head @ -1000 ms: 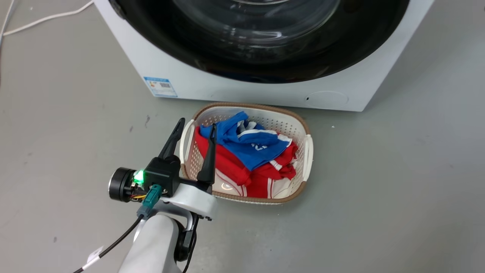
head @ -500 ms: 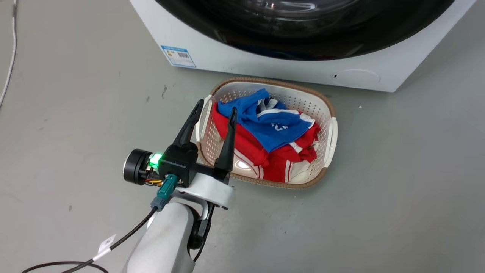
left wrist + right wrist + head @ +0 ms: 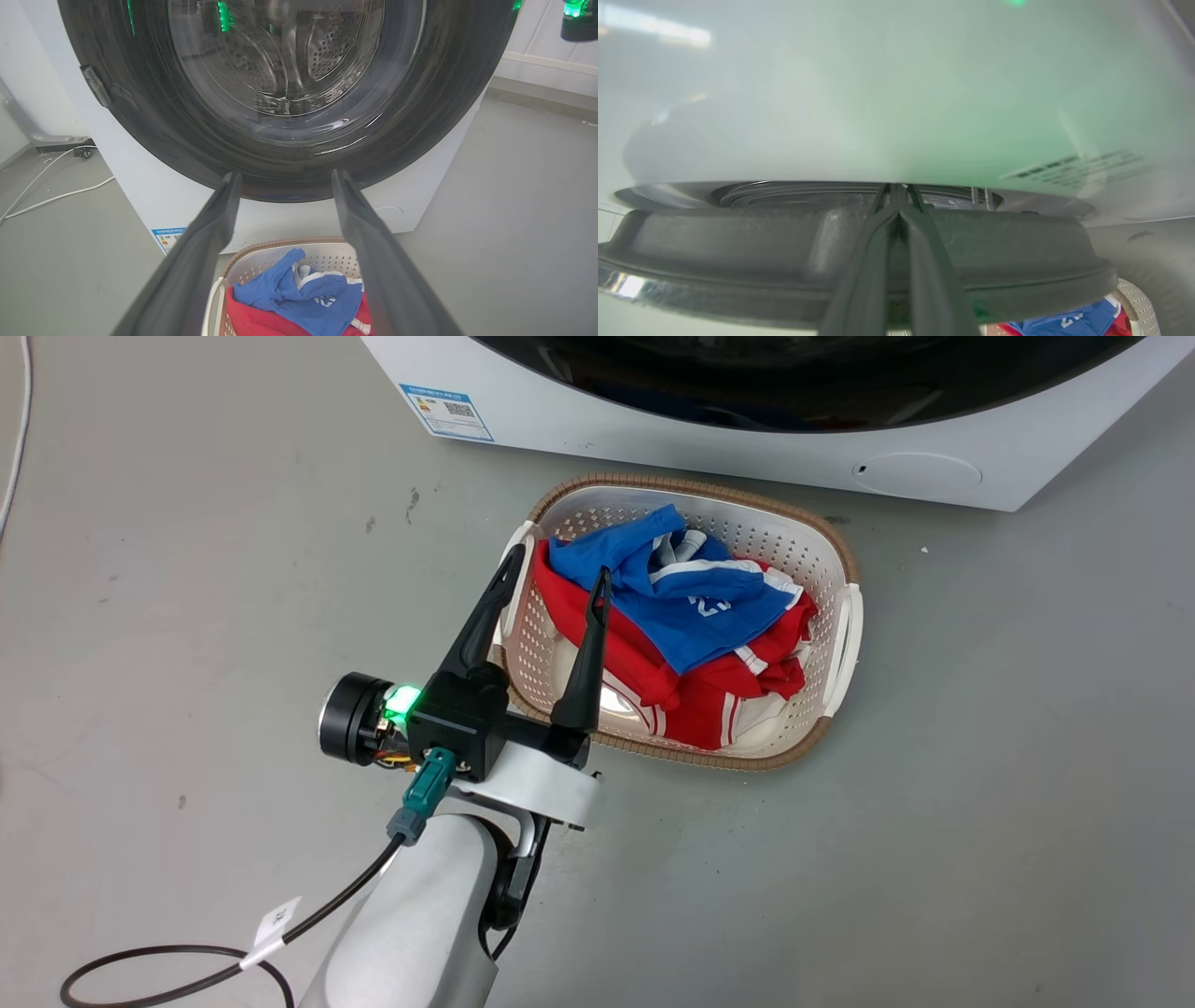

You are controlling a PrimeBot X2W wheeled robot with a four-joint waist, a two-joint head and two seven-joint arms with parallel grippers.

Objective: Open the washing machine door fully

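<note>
Door step. Right pincer (image 3: 896, 187) closed, tips tucked at the dark rim of the washing machine door (image 3: 280, 93), which looks shut or barely ajar on the washing machine (image 3: 607, 429). Left pincer (image 3: 560, 565) open, above the laundry basket (image 3: 845, 635). Best: keep tips hooked, pull along the hinge arc.

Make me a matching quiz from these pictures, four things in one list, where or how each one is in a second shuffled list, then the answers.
1. left gripper
2. right gripper
3. basket
4. blue shirt

A. lying on red clothes
B. fingers spread, holding nothing
C. on the floor before the washing machine
D. fingers closed together at the edge of the door

Pairs: 1-B, 2-D, 3-C, 4-A
</note>
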